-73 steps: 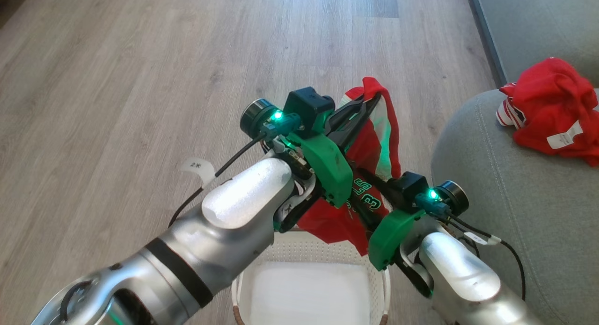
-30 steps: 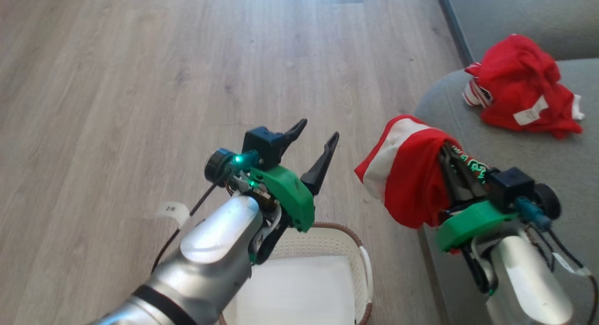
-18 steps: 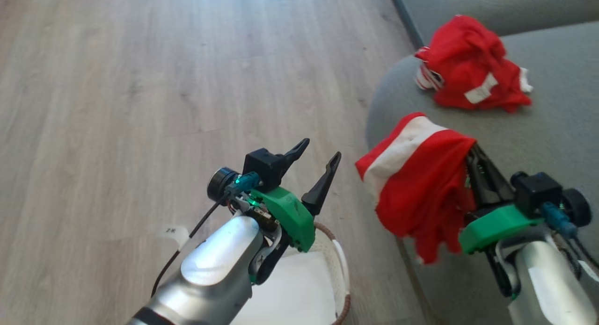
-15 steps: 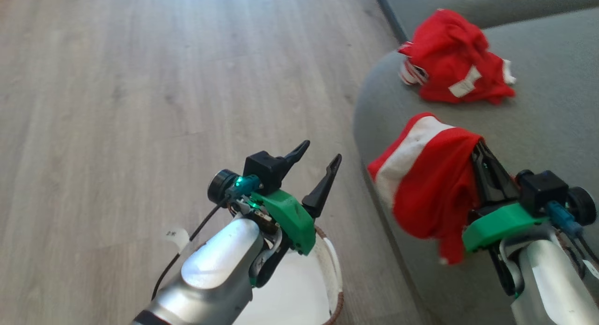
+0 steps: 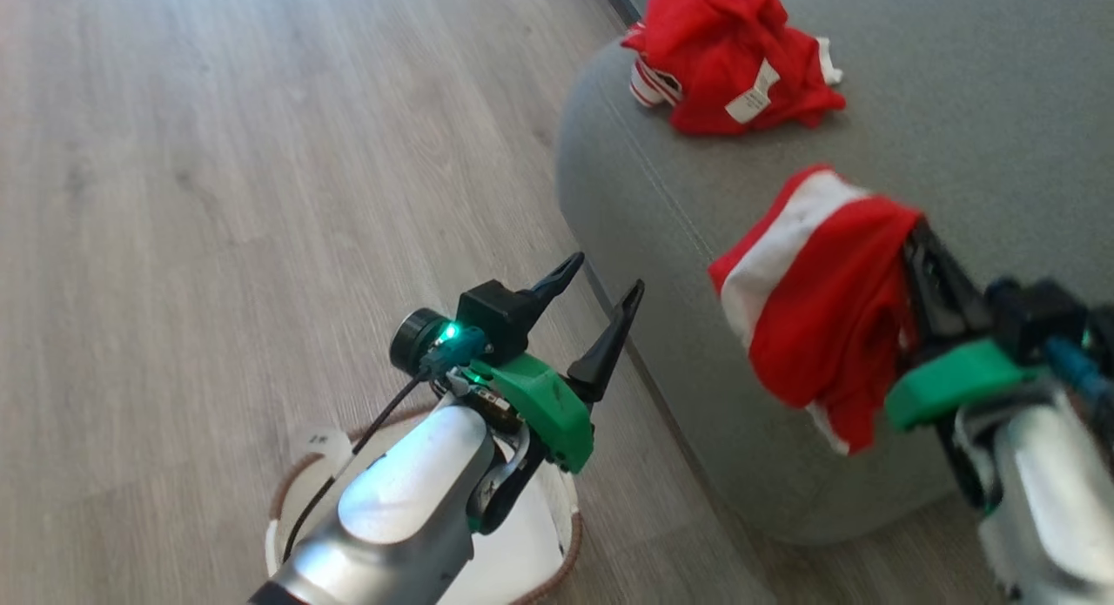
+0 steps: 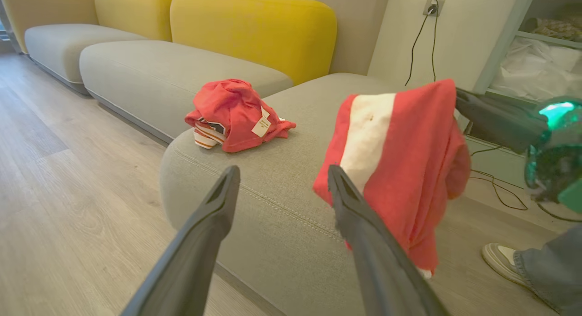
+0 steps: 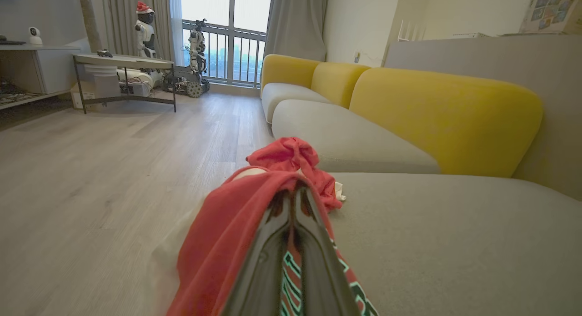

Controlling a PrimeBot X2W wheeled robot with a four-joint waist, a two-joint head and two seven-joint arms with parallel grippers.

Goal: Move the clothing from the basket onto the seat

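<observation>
Clothing (image 5: 818, 326) hangs pinched in the right gripper (image 7: 294, 195) over the seat (image 5: 661, 239) — left gripper (image 5: 607, 272) splayed, empty.

A bright red garment (image 5: 809, 309) with a broad white band drapes the right gripper's (image 7: 295, 193) dark fingers (image 5: 936, 278); beyond their tips a second red garment (image 5: 722, 57) shows a red-striped white cuff on the grey seat (image 5: 661, 222). Behind the green-cased left gripper (image 5: 600, 274), a brown-rimmed cream basket (image 5: 287, 487) on pale wood-grain floor (image 5: 174, 152).

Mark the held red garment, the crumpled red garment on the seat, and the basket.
Held red garment (image 5: 827, 326), head view, red fabric beside its white band.
Crumpled red garment (image 5: 722, 48), head view, its red middle.
Basket (image 5: 531, 557), head view, bare white bottom.
</observation>
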